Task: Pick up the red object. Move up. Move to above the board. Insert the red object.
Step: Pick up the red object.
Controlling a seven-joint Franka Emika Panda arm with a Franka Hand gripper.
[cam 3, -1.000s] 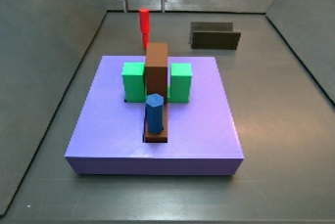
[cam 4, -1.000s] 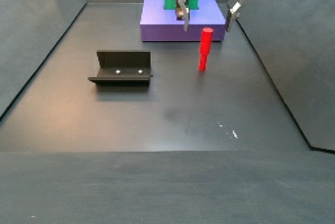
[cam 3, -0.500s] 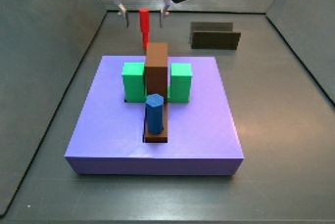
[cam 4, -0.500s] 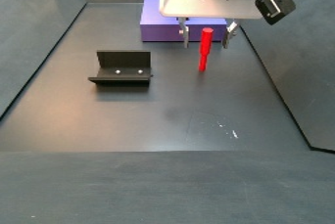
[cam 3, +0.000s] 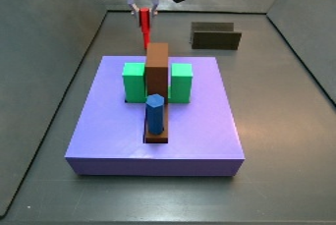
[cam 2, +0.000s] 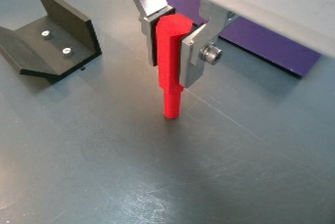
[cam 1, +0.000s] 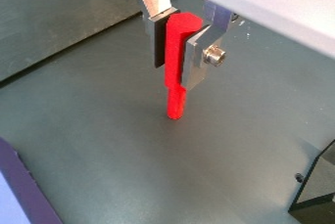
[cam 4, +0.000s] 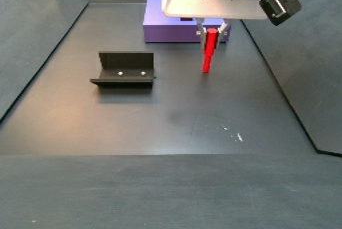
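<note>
Pick-up step: gripper w/ jaws shut on slim bright-red cylindrical peg, standing on floor; next, lift straight up.

The hand clamps the upright red object near its top

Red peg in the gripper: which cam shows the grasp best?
A wrist view: the red peg stands upright on the floor, its top between the gripper fingers. Both side views show the peg whole, and its top is clear between the gripper fingers.
</note>
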